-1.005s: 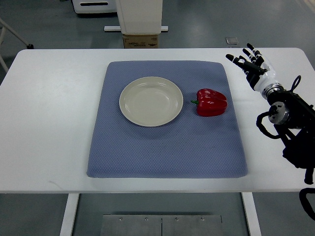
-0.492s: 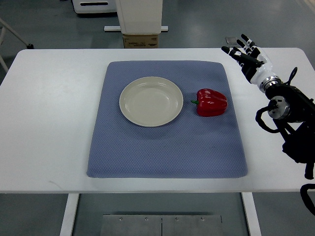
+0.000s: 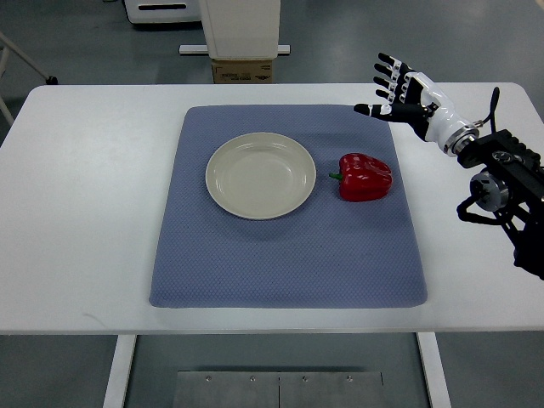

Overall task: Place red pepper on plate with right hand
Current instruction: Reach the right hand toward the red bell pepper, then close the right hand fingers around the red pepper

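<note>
A red pepper (image 3: pixel 365 177) lies on the blue mat (image 3: pixel 285 255), just right of an empty cream plate (image 3: pixel 260 175). My right hand (image 3: pixel 397 89) hovers over the mat's far right corner, above and to the right of the pepper, fingers spread and holding nothing. Its arm (image 3: pixel 501 170) comes in from the right edge. The left arm is out of view.
The mat covers the middle of a white table (image 3: pixel 85 212). Beyond the far table edge stand a white pillar with a cardboard box (image 3: pixel 243 68) at its foot.
My right hand has moved left and toward the far edge, from beside the mat to above its far right corner, and has turned with fingers still spread. The pepper and plate have not moved.
</note>
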Tool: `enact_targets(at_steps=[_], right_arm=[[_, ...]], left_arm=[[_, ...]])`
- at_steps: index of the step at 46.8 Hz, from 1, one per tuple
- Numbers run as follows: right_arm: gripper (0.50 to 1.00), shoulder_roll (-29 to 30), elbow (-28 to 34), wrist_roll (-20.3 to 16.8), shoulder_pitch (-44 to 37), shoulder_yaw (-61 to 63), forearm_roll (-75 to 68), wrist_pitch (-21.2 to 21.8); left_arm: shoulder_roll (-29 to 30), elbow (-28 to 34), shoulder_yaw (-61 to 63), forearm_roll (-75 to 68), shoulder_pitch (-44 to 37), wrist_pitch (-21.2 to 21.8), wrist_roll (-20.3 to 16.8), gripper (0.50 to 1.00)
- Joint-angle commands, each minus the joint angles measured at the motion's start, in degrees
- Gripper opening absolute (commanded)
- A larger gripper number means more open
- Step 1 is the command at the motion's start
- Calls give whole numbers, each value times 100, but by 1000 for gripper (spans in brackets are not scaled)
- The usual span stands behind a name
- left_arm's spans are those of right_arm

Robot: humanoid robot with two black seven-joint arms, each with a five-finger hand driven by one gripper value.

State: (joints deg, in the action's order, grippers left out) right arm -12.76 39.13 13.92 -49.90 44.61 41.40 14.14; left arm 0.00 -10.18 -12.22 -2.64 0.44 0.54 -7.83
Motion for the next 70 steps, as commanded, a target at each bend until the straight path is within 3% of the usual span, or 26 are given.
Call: enact_targets(at_steps=[1, 18, 29, 41, 47, 61, 70], right_arm=[[998, -157, 95, 93, -72, -294, 158, 186], [998, -667, 280, 866, -459, -1955, 536, 212], [983, -676, 254, 1025, -688, -2737, 641, 125], [970, -684, 201, 1306, -890, -3634, 650, -420], [964, -684, 183, 1341, -899, -3854, 650, -464], [906, -684, 8, 1376, -960, -4381, 650, -464], [830, -693, -133, 1376, -943, -4434, 650, -464]], left_arm=[[0, -2, 0, 0, 0, -1, 1, 1000], [0, -2, 0, 0, 0, -1, 1, 1000], [0, -2, 0, 0, 0, -1, 1, 1000], [0, -2, 0, 0, 0, -1, 1, 1000], [0, -2, 0, 0, 0, -1, 1, 1000], [0, -2, 0, 0, 0, -1, 1, 1000], [0, -2, 0, 0, 0, -1, 1, 1000]])
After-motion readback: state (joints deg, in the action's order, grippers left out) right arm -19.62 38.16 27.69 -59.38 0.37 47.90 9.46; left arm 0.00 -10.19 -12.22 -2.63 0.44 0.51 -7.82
